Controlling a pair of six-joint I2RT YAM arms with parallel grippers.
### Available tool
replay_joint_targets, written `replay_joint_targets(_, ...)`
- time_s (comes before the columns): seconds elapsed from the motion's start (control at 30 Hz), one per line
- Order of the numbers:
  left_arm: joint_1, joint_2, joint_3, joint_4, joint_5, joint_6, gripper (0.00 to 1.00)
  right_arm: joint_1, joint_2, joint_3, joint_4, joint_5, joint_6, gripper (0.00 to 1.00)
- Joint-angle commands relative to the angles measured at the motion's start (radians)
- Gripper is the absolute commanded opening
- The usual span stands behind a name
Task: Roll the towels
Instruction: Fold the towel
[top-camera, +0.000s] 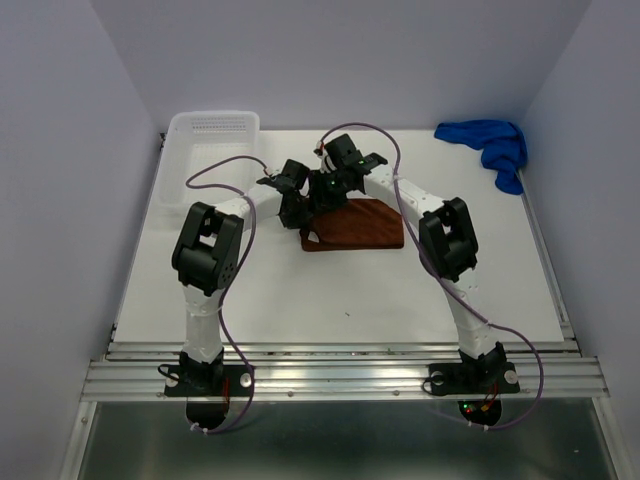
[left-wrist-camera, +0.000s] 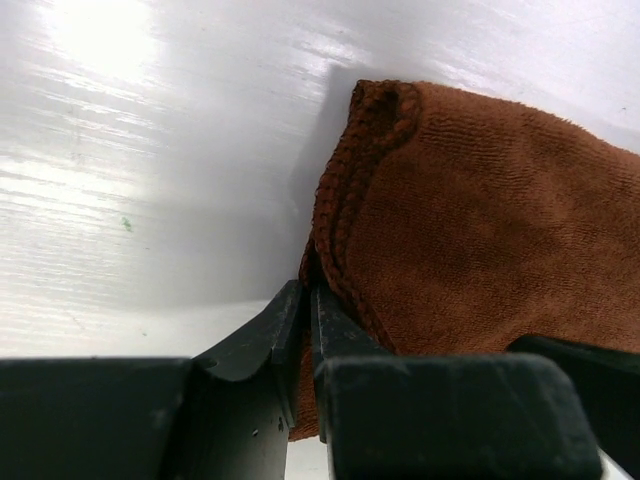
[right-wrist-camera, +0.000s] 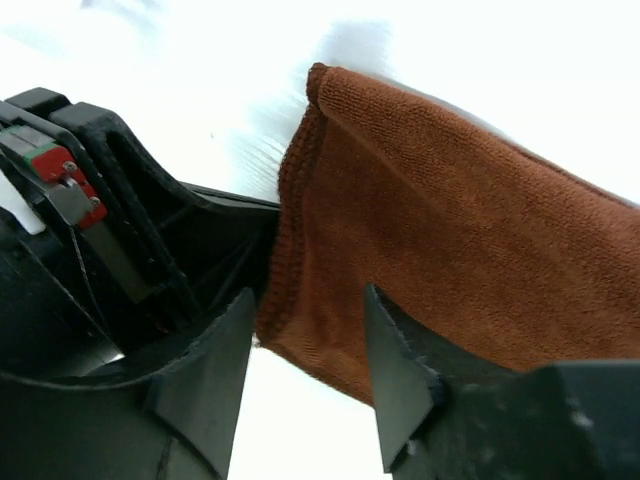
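Note:
The rust-brown towel (top-camera: 358, 228) lies folded near the table's middle. Both grippers meet at its left end. My left gripper (top-camera: 299, 218) is shut on the towel's hemmed corner (left-wrist-camera: 345, 215), and brown cloth shows in the thin slit between its jaws (left-wrist-camera: 308, 287). In the right wrist view the right gripper (right-wrist-camera: 308, 295) is open, its two fingers standing either side of the towel's edge (right-wrist-camera: 300, 240) without pressing it. The same gripper (top-camera: 324, 205) sits just right of the left one. The royal blue towel (top-camera: 492, 146) lies crumpled at the far right corner, away from both grippers.
A white perforated basket (top-camera: 212, 138) stands at the far left corner. Grey walls close the table on three sides. The left arm's wrist (right-wrist-camera: 90, 230) shows close beside the right gripper. A metal rail (top-camera: 340, 365) runs along the near edge.

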Motion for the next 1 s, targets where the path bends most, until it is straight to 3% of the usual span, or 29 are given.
replay_joint_targets(0.0,0.012,-0.07,-0.024,-0.044,-0.036,-0.01,0.18,0.007,-0.044,0.015,0.047,-0.018,-0.005,0.54)
replay_joint_targets(0.27,0.021,-0.11,-0.037,-0.052,-0.053,-0.017,0.23,0.007,-0.158,-0.039,0.058,0.106,-0.017,0.61)
replay_joint_targets(0.3,0.021,-0.118,-0.037,-0.055,-0.055,-0.017,0.32,0.007,-0.185,-0.047,0.061,0.112,-0.019,0.66)
replay_joint_targets(0.53,0.022,-0.198,-0.03,-0.119,-0.101,-0.026,0.38,-0.035,-0.313,-0.134,0.064,0.2,-0.036,1.0)
replay_joint_targets(0.7,0.024,-0.25,-0.007,-0.193,-0.139,-0.041,0.4,-0.094,-0.392,-0.203,0.069,0.246,-0.039,1.0)
replay_joint_targets(0.77,0.024,-0.28,0.002,-0.23,-0.15,-0.041,0.56,-0.114,-0.412,-0.235,0.069,0.25,-0.037,1.0)
replay_joint_targets(0.8,0.022,-0.288,0.025,-0.239,-0.15,-0.031,0.7,-0.13,-0.434,-0.249,0.079,0.25,-0.04,1.0)
replay_joint_targets(0.87,0.019,-0.302,0.058,-0.227,-0.128,-0.001,0.79,-0.145,-0.46,-0.291,0.09,0.261,-0.046,1.0)
replay_joint_targets(0.93,0.01,-0.299,0.078,-0.18,-0.072,0.035,0.97,-0.171,-0.471,-0.314,0.102,0.272,-0.046,1.0)
replay_joint_targets(0.97,0.006,-0.293,0.087,-0.167,-0.043,0.045,0.99,-0.18,-0.472,-0.326,0.104,0.267,-0.046,1.0)
